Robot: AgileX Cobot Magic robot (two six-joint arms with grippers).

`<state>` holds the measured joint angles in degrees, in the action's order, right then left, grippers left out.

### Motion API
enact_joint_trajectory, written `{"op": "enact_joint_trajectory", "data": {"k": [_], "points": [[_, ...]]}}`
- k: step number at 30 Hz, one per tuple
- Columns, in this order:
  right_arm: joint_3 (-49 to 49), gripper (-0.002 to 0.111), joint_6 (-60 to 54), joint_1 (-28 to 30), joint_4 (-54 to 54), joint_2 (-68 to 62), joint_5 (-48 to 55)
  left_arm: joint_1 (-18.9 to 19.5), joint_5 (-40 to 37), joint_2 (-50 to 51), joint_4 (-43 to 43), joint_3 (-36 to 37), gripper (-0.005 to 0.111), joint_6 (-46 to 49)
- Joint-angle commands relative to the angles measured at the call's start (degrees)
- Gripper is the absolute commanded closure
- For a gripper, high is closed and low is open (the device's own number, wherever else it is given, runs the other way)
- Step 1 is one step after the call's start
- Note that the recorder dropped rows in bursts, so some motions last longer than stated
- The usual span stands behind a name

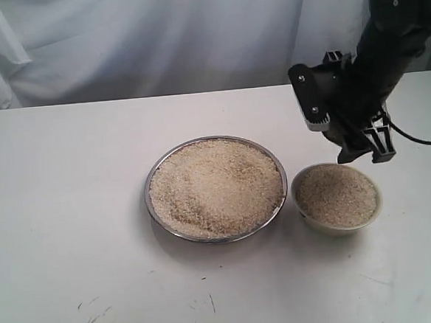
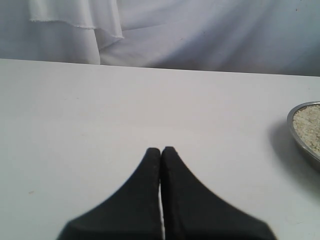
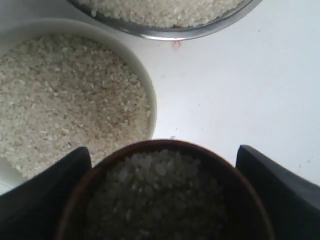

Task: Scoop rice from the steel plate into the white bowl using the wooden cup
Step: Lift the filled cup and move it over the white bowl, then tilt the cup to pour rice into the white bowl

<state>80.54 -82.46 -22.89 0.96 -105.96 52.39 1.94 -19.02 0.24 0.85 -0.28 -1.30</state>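
Clasping a reddish-brown wooden cup (image 3: 165, 146) of pale rice (image 3: 160, 195), the right gripper (image 1: 364, 149) hangs by the cream-white round bowl (image 1: 298, 200). Left gripper (image 2: 161, 151) sits pinched.

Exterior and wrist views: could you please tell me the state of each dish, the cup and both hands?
Plate: heaped with rice.
Bowl: nearly full of rice.
Cup: filled with rice, held by the bowl's rim.
Right hand: shut on cup.
Left hand: shut, empty.

Steel plate (image 1: 148, 202), white bowl (image 1: 340, 227) just beside; open table (image 1: 64, 216) left, front.
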Motion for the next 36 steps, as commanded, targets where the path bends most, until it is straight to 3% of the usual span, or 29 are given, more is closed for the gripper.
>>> {"op": "enact_joint_trajectory", "data": {"k": [1, 10, 14, 16, 21, 27, 33, 36], "points": [[-6.97, 0.108, 0.55, 0.06, 5.15, 3.38, -7.98, 0.11, 0.76, -0.24, 0.09, 0.28, 0.107, -0.05], [-21.46, 0.108, 4.8, -2.4, 19.67, 8.43, -27.86, 0.11, 0.76, -0.24, 0.09, 0.28, 0.107, -0.05], [-25.77, 0.108, 12.62, -4.87, 32.93, 8.43, -33.17, 0.11, 0.76, -0.24, 0.09, 0.28, 0.107, -0.05], [-27.88, 0.108, 21.92, -6.64, 44.73, 8.43, -35.06, 0.11, 0.76, -0.24, 0.09, 0.28, 0.107, -0.05], [-29.0, 0.108, 42.36, -9.42, 70.67, 8.43, -33.21, 0.11, 0.76, -0.24, 0.09, 0.28, 0.107, -0.05], [-30.97, 0.108, 48.19, -9.76, 80.42, 8.43, -29.5, 0.11, 0.76, -0.24, 0.09, 0.28, 0.107, -0.05], [-35.47, 0.108, 63.4, -11.34, 97.89, 8.43, -28.15, 0.11, 0.76, -0.24, 0.09, 0.28, 0.107, -0.05], [-36.76, 0.108, 67.89, -11.77, 98.98, 8.43, -28.31, 0.11, 0.76, -0.24, 0.09, 0.28, 0.107, -0.05]]}}
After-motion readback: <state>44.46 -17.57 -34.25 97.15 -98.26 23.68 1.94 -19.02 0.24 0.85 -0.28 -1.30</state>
